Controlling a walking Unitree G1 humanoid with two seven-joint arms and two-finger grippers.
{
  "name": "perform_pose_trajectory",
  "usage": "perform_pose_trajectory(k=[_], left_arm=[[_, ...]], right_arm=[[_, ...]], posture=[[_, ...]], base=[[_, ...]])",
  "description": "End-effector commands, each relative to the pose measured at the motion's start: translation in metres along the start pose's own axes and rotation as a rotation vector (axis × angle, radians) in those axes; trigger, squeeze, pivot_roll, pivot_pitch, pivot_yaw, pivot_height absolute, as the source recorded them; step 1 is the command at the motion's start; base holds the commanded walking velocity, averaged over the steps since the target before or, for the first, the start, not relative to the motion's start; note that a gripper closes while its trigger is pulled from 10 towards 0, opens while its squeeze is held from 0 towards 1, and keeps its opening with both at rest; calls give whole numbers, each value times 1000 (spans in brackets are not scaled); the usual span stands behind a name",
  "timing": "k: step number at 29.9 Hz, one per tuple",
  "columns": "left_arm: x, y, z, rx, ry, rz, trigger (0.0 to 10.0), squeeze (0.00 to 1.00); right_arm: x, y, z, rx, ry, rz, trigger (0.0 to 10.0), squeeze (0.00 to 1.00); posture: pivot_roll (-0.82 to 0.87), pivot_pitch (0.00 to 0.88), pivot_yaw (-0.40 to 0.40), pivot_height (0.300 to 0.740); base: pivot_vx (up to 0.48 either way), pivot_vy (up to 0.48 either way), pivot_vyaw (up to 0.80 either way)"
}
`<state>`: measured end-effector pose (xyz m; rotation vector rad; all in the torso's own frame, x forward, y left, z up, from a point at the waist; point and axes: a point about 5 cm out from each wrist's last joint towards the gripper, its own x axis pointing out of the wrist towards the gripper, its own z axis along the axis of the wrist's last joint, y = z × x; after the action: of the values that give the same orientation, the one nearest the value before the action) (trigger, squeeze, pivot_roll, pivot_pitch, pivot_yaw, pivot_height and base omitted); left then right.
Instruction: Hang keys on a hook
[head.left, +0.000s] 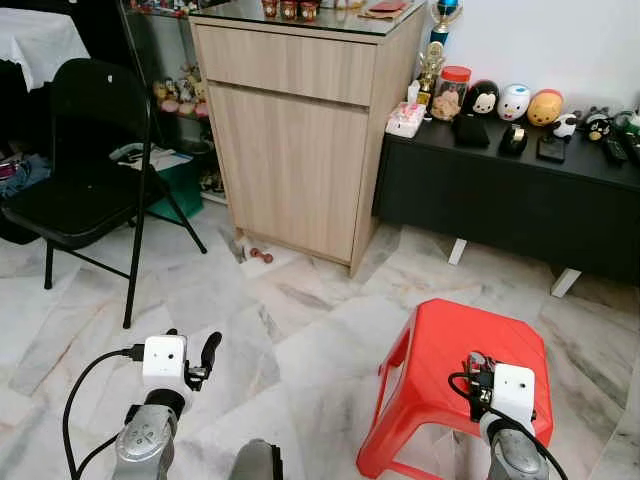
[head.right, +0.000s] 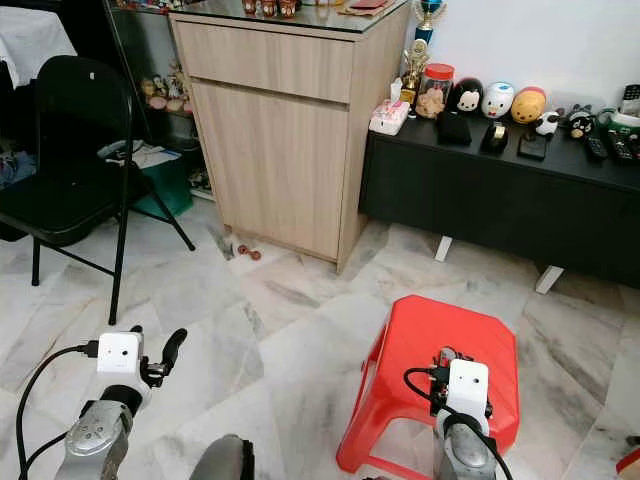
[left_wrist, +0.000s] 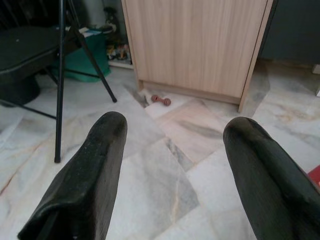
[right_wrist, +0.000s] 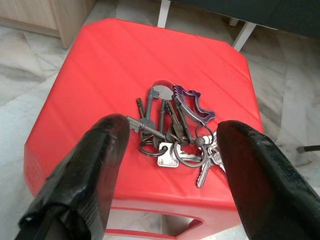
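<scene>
A bunch of keys (right_wrist: 175, 137) on rings, with a purple clip, lies on top of a red plastic stool (head.left: 440, 340). My right gripper (right_wrist: 172, 129) hovers just above the stool, open, with one black finger on each side of the keys and not touching them. From the head, the right wrist (head.left: 512, 392) covers most of the keys. My left gripper (head.left: 205, 355) is held out over the marble floor to the left of the stool, open and holding nothing (left_wrist: 175, 127).
A tall wooden cabinet (head.left: 300, 130) stands ahead. To its left is a black folding chair (head.left: 85, 160). To its right runs a low black sideboard (head.left: 520, 200) with figurines. A small reddish toy (head.left: 260, 256) lies by the cabinet's foot.
</scene>
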<state>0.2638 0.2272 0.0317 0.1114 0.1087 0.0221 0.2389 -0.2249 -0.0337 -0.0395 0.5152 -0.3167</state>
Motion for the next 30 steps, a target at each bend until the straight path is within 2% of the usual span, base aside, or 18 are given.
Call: perform_pose_trajectory(k=[1, 24, 30], left_arm=[[0, 0, 0, -2, 4, -4, 10000, 0], [-3, 2, 0, -1, 11, -19, 10000, 0], [-6, 4, -5, 3, 40, -16, 10000, 0]], right_arm=[[1, 2, 4, -13, -17, -1, 10000, 0], [0, 11, -2, -43, 25, 43, 10000, 0], [-2, 17, -7, -105, 62, 97, 10000, 0]], posture=[[163, 4, -45, 639], [162, 3, -44, 639], [165, 26, -41, 639]], base=[[300, 0, 0], [323, 0, 0], [0, 0, 0]])
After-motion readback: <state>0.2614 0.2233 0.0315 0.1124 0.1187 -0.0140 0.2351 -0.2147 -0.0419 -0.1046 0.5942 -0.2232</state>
